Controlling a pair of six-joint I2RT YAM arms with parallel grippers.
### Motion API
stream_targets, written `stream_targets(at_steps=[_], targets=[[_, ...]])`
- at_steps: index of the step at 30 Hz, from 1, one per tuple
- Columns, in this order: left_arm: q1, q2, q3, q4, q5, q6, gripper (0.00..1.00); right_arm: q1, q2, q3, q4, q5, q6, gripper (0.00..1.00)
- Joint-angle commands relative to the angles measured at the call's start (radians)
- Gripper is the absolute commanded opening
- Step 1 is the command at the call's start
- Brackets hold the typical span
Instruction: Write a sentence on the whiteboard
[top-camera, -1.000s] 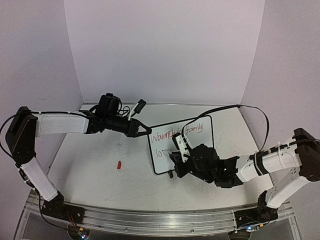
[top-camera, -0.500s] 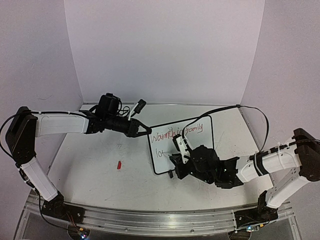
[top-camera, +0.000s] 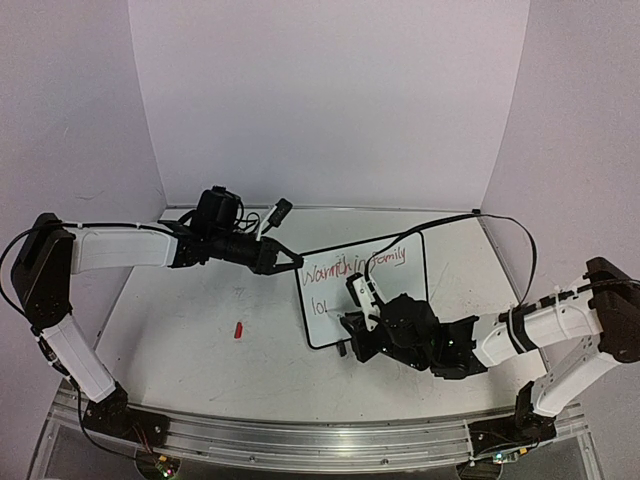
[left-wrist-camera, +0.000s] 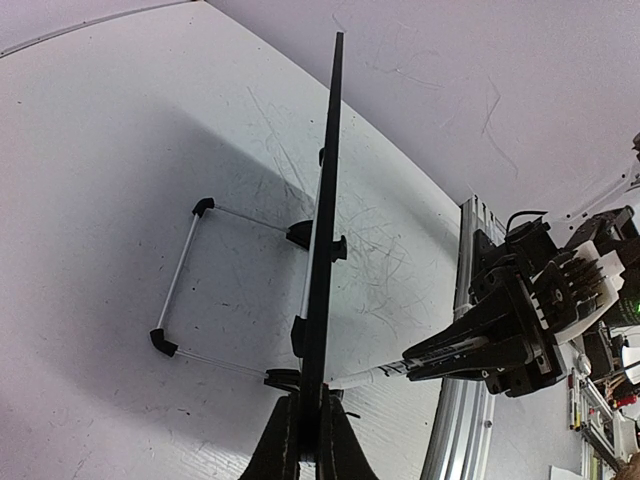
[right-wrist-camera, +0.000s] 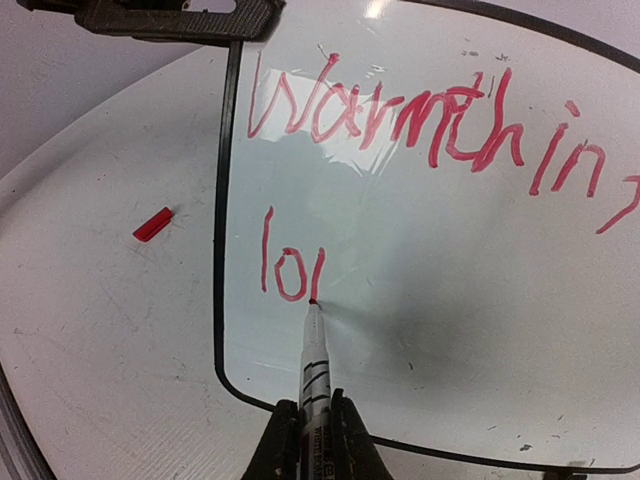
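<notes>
Now | left arm stretched in from the left, left gripper (top-camera: 293, 262) pinching the whiteboard (top-camera: 400, 290) at its upper-left edge, board propped mid-table | right arm low over it, right gripper (right-wrist-camera: 312, 440) clamped on the marker (right-wrist-camera: 314, 360), tip touching the second line of the sentence (right-wrist-camera: 420, 125) | from above I lose that line's end under the right arm.

The scuffed white table (top-camera: 180, 345) bears a small red cap (top-camera: 238, 329) and the propped whiteboard (top-camera: 408, 282).

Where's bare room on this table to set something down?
Free: the table left of the whiteboard, around the red cap. Crowded: the board's near edge, where the right end effector holds the marker.
</notes>
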Motion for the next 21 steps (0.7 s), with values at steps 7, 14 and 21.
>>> stream_targets(at_steps=[7,14,21], targets=[[-0.005,-0.045,0.010,0.010,0.012,0.014,0.00,0.000,0.000,0.034,0.013,0.060,0.002,0.00],[-0.004,-0.047,0.009,0.010,0.012,0.014,0.00,-0.003,-0.004,0.049,0.017,0.087,-0.009,0.00],[-0.004,-0.048,0.009,0.010,0.010,0.015,0.00,-0.011,-0.007,0.051,0.020,0.103,-0.010,0.00]])
